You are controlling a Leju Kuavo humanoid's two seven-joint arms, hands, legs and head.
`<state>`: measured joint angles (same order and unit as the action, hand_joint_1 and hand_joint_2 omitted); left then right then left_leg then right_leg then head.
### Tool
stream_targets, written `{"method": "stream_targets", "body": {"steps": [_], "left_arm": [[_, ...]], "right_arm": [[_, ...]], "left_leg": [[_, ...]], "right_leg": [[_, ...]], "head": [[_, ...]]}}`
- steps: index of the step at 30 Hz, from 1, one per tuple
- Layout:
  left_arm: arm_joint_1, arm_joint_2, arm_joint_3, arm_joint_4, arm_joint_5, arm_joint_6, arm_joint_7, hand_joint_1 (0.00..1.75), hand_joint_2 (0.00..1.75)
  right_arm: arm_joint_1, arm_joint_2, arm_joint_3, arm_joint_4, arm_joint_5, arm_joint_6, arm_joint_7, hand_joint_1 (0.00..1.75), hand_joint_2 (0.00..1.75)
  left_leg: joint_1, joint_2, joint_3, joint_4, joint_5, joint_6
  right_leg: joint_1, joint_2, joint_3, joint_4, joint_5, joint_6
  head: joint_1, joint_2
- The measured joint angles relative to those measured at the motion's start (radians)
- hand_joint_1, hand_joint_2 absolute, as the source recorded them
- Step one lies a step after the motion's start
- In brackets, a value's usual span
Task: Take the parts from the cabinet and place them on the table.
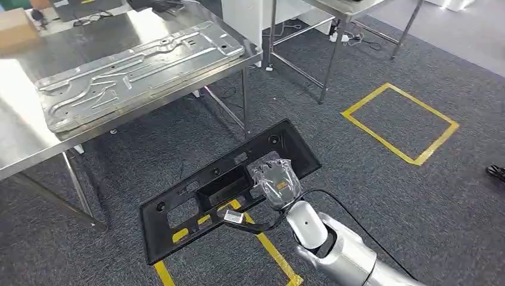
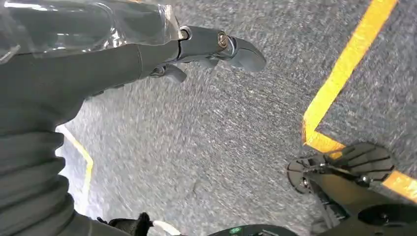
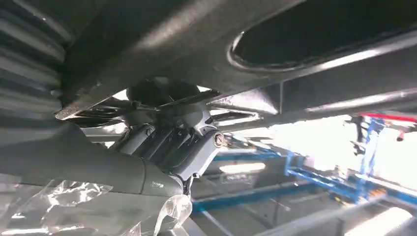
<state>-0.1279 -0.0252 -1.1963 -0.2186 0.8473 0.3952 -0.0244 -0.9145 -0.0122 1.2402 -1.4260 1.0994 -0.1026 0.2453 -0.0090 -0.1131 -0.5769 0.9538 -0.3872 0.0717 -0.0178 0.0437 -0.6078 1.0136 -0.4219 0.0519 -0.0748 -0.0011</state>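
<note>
Steel surface (image 1: 24, 137) already carries one embossed grey metal panel (image 1: 137, 71); right hand (image 1: 275, 182) grips long black plastic frame (image 1: 229, 187), not yet placed. Left hand (image 2: 88, 64) holds nothing, fingers apart.

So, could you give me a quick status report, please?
Right hand grips black panel, carried over carpet. Left hand hangs, holding nothing. Steel table ahead bears a metal sheet.

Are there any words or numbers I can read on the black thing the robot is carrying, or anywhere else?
No readable text anywhere.
Black panel held by the right hand: no writing shows; the small pale sticker on the right wrist's camera bracket is too small to read.
Metal sheet on the steel table: no writing shows.
Yellow floor square: tape only.
</note>
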Motion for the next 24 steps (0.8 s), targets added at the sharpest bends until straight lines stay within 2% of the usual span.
{"method": "stream_targets", "body": {"steps": [1, 2, 3, 4, 5, 6, 7, 8, 9, 10, 11, 12, 13, 14, 15, 16, 17, 20, 21, 22, 23, 24], "left_arm": [[-0.002, -0.001, 0.0, 0.0, 0.0, 0.0, 0.0, 0.0, 1.75], [-0.003, -0.001, 0.0, 0.0, 0.0, 0.0, 0.002, 0.0, 1.75], [-0.001, -0.001, 0.0, 0.0, 0.0, 0.0, 0.002, 0.0, 1.75], [0.001, -0.001, 0.0, 0.0, 0.0, 0.0, 0.002, 0.0, 1.75], [0.003, -0.001, 0.0, 0.0, 0.0, 0.0, 0.002, 0.0, 1.75], [0.007, 0.003, 0.0, 0.0, 0.0, 0.002, 0.002, 0.0, 1.75], [0.009, 0.001, 0.0, -0.001, -0.002, 0.002, -0.001, 0.0, 1.75], [0.006, 0.001, 0.0, -0.001, -0.001, 0.003, -0.003, 0.0, 1.75], [0.003, -0.001, 0.0, -0.001, 0.0, 0.003, -0.005, 0.0, 1.75], [0.001, 0.0, 0.0, -0.001, 0.0, 0.004, -0.007, 0.0, 1.75], [0.0, 0.001, 0.0, -0.001, 0.0, 0.006, -0.008, 0.0, 1.75], [0.001, 0.002, 0.0, -0.001, 0.0, 0.006, -0.01, 0.0, 1.75], [0.002, 0.002, 0.0, -0.001, 0.0, 0.007, -0.011, 0.0, 1.75], [0.003, 0.002, 0.0, -0.001, 0.0, 0.007, -0.011, 0.0, 1.75], [0.004, 0.003, 0.0, -0.001, 0.001, 0.008, -0.011, 0.0, 1.75], [0.004, 0.003, 0.0, -0.001, 0.003, 0.008, -0.011, 0.0, 1.75], [0.002, 0.003, 0.0, -0.001, 0.007, 0.008, -0.013, 0.0, 1.75], [0.007, 0.004, 0.0, -0.001, 0.005, 0.009, -0.012, 0.0, 1.75], [0.008, 0.003, 0.0, -0.001, 0.005, 0.009, -0.012, 0.0, 1.75], [0.01, 0.003, 0.0, -0.001, 0.002, 0.01, -0.012, 0.0, 1.75], [0.007, 0.003, 0.0, -0.001, 0.002, 0.011, -0.012, 0.0, 1.75], [0.004, 0.003, 0.0, -0.001, 0.002, 0.012, -0.012, 0.0, 1.75]], "right_arm": [[-0.001, -0.001, 0.0, 0.0, 0.0, 0.0, 0.0, 1.75, 1.75], [-0.001, 0.001, 0.0, 0.0, 0.0, 0.0, 0.002, 1.75, 1.75], [-0.002, 0.002, 0.0, 0.0, 0.0, 0.0, 0.001, 1.75, 1.75], [-0.002, 0.005, 0.0, 0.0, 0.0, 0.0, 0.002, 1.75, 1.75], [-0.004, 0.006, 0.0, 0.0, 0.0, 0.0, 0.002, 1.75, 1.75], [-0.007, 0.009, -0.001, 0.0, 0.0, 0.0, 0.002, 1.75, 1.75], [-0.007, 0.009, -0.001, 0.0, 0.0, 0.0, 0.002, 1.75, 1.75], [-0.007, 0.01, -0.001, 0.0, 0.0, 0.0, 0.002, 1.75, 1.75], [-0.007, 0.01, -0.001, 0.0, 0.0, 0.0, 0.002, 1.75, 1.75], [-0.006, 0.011, -0.001, 0.0, 0.0, 0.001, 0.002, 1.75, 1.75], [-0.004, 0.009, -0.001, 0.001, 0.0, 0.001, 0.002, 1.75, 1.75], [-0.002, 0.008, -0.001, 0.002, 0.0, 0.001, 0.002, 1.75, 1.75], [-0.002, 0.008, -0.001, 0.002, 0.0, 0.001, 0.001, 1.75, 1.75], [-0.001, 0.009, -0.001, 0.002, 0.0, 0.001, 0.001, 1.75, 1.75], [-0.002, 0.01, -0.001, 0.002, 0.0, 0.001, 0.001, 1.75, 1.75], [-0.003, 0.01, -0.001, 0.002, 0.0, 0.001, 0.001, 1.75, 1.75], [-0.006, 0.01, -0.002, 0.002, 0.0, 0.001, 0.002, 1.75, 1.75], [-0.006, 0.013, -0.002, 0.002, 0.0, 0.001, 0.002, 1.75, 1.75], [-0.007, 0.012, -0.003, 0.002, 0.0, 0.001, 0.002, 1.75, 1.75], [-0.006, 0.012, -0.003, 0.002, 0.0, 0.001, 0.002, 1.75, 1.75], [-0.006, 0.012, -0.003, 0.0, 0.001, 0.0, 0.002, 1.75, 1.75], [-0.006, 0.011, -0.003, 0.0, 0.0, 0.0, 0.002, 1.75, 1.75]], "left_leg": [[-0.005, -0.012, -0.002, 0.003, -0.004, -0.005], [-0.004, -0.022, -0.004, 0.004, -0.005, -0.009], [0.0, -0.031, -0.007, 0.003, -0.007, -0.014], [0.005, -0.041, -0.008, 0.0, -0.005, -0.02], [0.002, -0.054, -0.011, 0.0, -0.005, -0.028], [0.004, -0.033, -0.012, 0.01, -0.013, -0.029], [-0.004, 0.036, -0.028, 0.046, -0.037, -0.039], [0.002, 0.076, -0.066, 0.125, -0.08, -0.049], [0.005, 0.09, -0.111, 0.216, -0.118, -0.057], [0.014, 0.095, -0.151, 0.29, -0.145, -0.062], [0.016, 0.098, -0.178, 0.338, -0.153, -0.061], [0.016, 0.1, -0.176, 0.328, -0.136, -0.061], [0.013, 0.103, -0.15, 0.27, -0.099, -0.06], [0.012, 0.112, -0.103, 0.177, -0.049, -0.06], [0.01, 0.138, -0.05, 0.071, -0.003, -0.057], [-0.001, 0.183, -0.025, 0.023, -0.011, -0.052], [-0.003, 0.165, -0.021, 0.016, -0.006, -0.036], [-0.008, 0.135, -0.025, 0.017, -0.01, -0.016], [-0.002, 0.122, -0.018, 0.015, -0.008, -0.01], [-0.001, 0.114, -0.016, 0.015, -0.011, -0.006], [-0.001, 0.106, -0.014, 0.015, -0.01, -0.002], [-0.002, 0.096, -0.014, 0.015, -0.012, 0.003]], "right_leg": [[-0.001, 0.048, 0.02, -0.048, 0.001, -0.004], [-0.004, 0.027, 0.02, -0.051, 0.003, -0.005], [0.0, 0.018, 0.022, -0.049, 0.001, -0.007], [0.005, 0.007, 0.023, -0.049, -0.001, -0.013], [0.001, -0.006, 0.026, -0.054, 0.002, -0.02], [-0.006, -0.021, 0.031, -0.06, 0.005, -0.024], [-0.006, -0.028, 0.036, -0.062, 0.002, -0.031], [-0.005, -0.04, 0.039, -0.062, -0.001, -0.035], [0.007, -0.06, 0.042, -0.062, -0.004, -0.037], [0.01, -0.072, 0.044, -0.061, -0.008, -0.034], [0.01, -0.084, 0.046, -0.061, -0.011, -0.034], [0.011, -0.101, 0.051, -0.06, -0.015, -0.032], [0.011, -0.113, 0.056, -0.06, -0.019, -0.029], [0.01, -0.13, 0.063, -0.06, -0.025, -0.026], [0.009, -0.14, 0.071, -0.06, -0.031, -0.022], [0.012, -0.149, 0.075, -0.062, -0.035, -0.016], [0.018, -0.156, 0.074, -0.06, -0.039, -0.01], [0.017, -0.18, 0.081, -0.061, -0.046, 0.0], [0.014, -0.177, 0.083, -0.058, -0.058, 0.006], [0.009, -0.119, 0.074, -0.026, -0.08, 0.011], [0.007, -0.083, 0.041, 0.042, -0.113, 0.013], [0.007, -0.065, -0.006, 0.129, -0.151, 0.014]], "head": [[0.0, 0.0], [0.0, 0.0], [0.0, 0.0], [0.0, 0.0], [0.0, 0.0], [0.0, 0.0], [-0.003, 0.0], [-0.002, 0.0], [-0.003, 0.0], [-0.002, 0.0], [-0.002, 0.0], [-0.002, 0.0], [-0.002, 0.0], [-0.002, 0.0], [-0.002, 0.0], [-0.002, 0.0], [-0.001, 0.0], [-0.002, 0.0], [-0.001, 0.0], [-0.001, 0.0], [-0.001, 0.0], [-0.001, 0.0]]}}
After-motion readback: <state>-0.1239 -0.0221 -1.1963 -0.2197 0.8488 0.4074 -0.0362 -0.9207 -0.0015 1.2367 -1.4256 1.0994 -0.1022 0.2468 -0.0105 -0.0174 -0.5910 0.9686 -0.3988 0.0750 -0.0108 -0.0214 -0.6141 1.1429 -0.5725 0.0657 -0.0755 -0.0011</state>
